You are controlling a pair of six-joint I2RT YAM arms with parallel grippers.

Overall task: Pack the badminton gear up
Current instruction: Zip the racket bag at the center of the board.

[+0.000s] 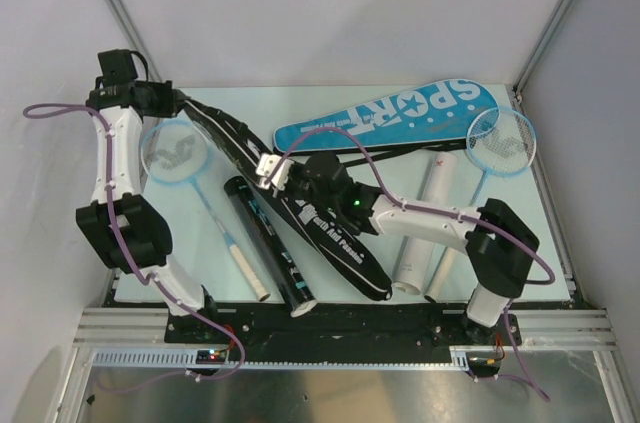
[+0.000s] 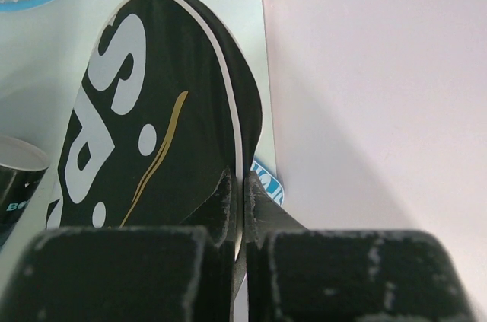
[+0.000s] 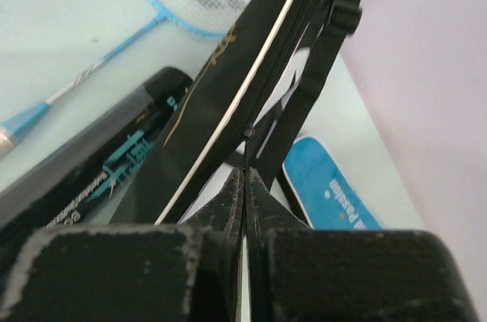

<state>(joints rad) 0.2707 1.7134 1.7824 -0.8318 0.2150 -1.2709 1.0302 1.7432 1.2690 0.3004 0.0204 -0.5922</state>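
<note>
A black "SPORT" cover (image 1: 345,255) lies diagonally across the table, lifted at its far-left end. My left gripper (image 1: 180,103) is shut on the rim of its head end (image 2: 152,132), jaws (image 2: 245,185) pinching the white-piped edge. My right gripper (image 1: 268,168) is shut on the cover's zip edge (image 3: 221,101) near the middle, jaws (image 3: 245,177) closed at the zip pull by a black strap (image 3: 304,94). A blue "SPORT" cover (image 1: 400,115) lies flat at the back. Light-blue rackets lie at the left (image 1: 175,155) and right (image 1: 503,140). No shuttlecock shows.
A black tube (image 1: 268,243) lies beside the black cover, left of it. A white tube (image 1: 425,218) lies at the right under my right arm, next to the right racket's shaft. White walls and a metal frame close the table's back and sides.
</note>
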